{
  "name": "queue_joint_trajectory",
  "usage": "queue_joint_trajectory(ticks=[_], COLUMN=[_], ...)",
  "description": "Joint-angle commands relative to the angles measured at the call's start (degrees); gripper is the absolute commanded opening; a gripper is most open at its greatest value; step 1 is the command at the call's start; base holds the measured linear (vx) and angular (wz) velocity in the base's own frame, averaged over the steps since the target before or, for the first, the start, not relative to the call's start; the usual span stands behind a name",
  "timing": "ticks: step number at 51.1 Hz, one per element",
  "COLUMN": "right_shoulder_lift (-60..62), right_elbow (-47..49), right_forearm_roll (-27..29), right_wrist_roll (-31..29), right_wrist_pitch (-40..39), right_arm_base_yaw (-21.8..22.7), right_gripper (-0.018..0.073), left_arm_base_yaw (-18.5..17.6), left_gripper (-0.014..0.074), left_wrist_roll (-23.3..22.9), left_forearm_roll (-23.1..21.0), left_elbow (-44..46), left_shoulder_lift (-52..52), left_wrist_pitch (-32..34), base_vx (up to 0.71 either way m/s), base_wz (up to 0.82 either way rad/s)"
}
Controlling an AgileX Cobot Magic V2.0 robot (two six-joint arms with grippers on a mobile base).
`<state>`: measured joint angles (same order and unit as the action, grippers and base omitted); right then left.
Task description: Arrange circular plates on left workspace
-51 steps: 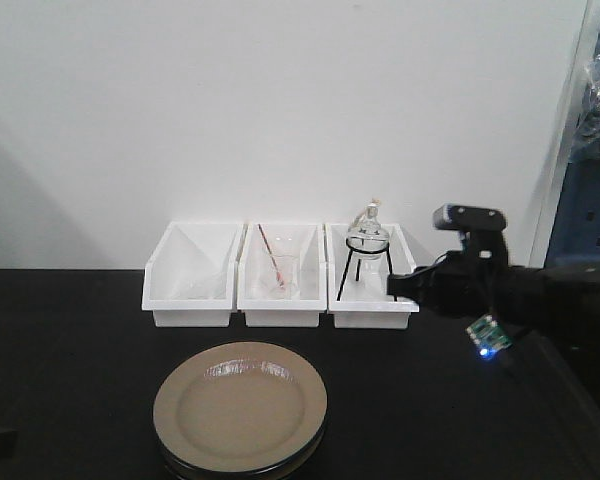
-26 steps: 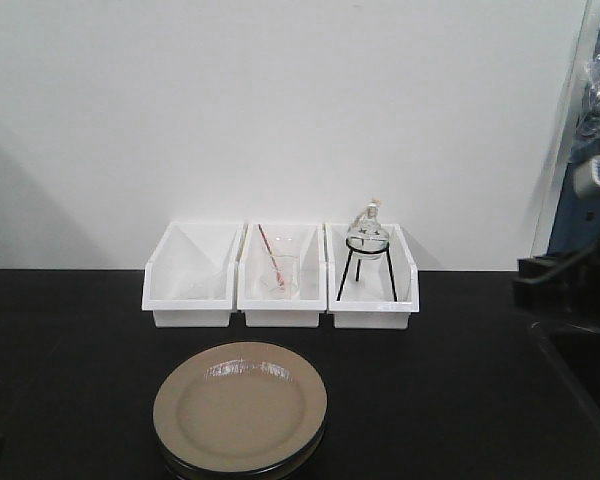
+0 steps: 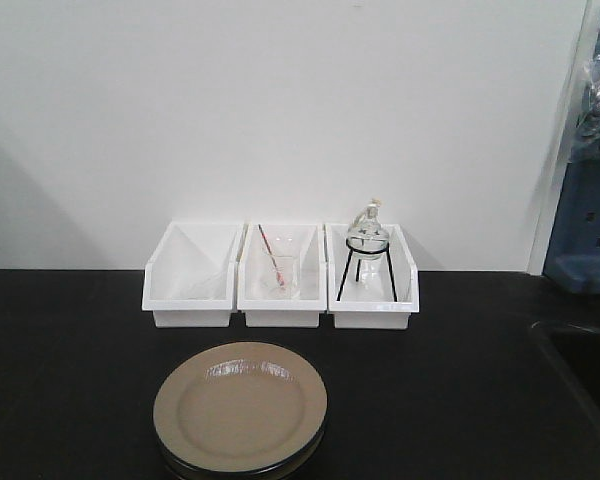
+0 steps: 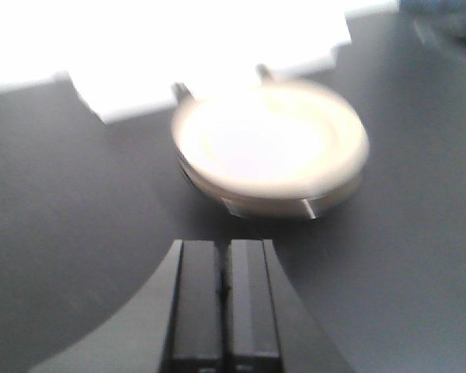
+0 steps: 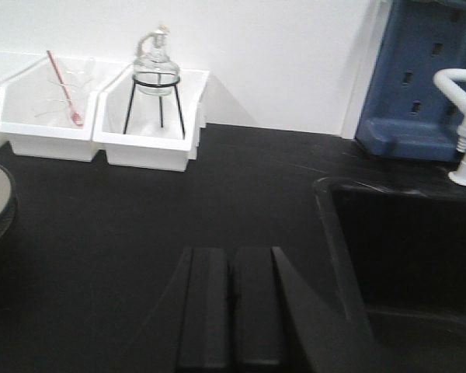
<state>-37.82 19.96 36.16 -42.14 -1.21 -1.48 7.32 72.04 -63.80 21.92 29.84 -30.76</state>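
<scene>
The left gripper (image 4: 225,299) had its two black fingers pressed flat together with nothing between them. It pointed forward, low over the counter. The right gripper (image 5: 231,307) was closed the same way, empty too. Neither arm showed in the front view.

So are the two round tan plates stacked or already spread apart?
Stacked: the round tan plates sit one atop the other on the black countertop, both rims visible.

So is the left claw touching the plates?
Apart. The left wrist view shows the shut left claw with bare black countertop between it and the stacked plates.
</scene>
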Motion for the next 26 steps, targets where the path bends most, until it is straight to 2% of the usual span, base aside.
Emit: queue_joint_trajectory(ticks=[1, 26], right_shoulder_lift=[1.47, 1.54], right_elbow=[0.15, -0.08], right_forearm_roll=[0.02, 0.08], right_wrist_roll=[-0.56, -0.51], right_wrist_pitch=[-6.31, -5.82], right_arm_base_yaw=[0.23, 0.23], right_gripper=[-0.0003, -0.0003], left_arm_base_yaw=[-0.35, -0.35], left_gripper=[0.0000, 0.0000], left_wrist_roll=[0.43, 0.43], left_forearm_roll=[-5.49, -6.27], left_elbow=[1.54, 1.54], left_shoulder_lift=[-0.85, -0.85], left_wrist_pitch=[4.45, 3.53], base_vx=[0.00, 0.00], base_wz=[0.00, 0.00])
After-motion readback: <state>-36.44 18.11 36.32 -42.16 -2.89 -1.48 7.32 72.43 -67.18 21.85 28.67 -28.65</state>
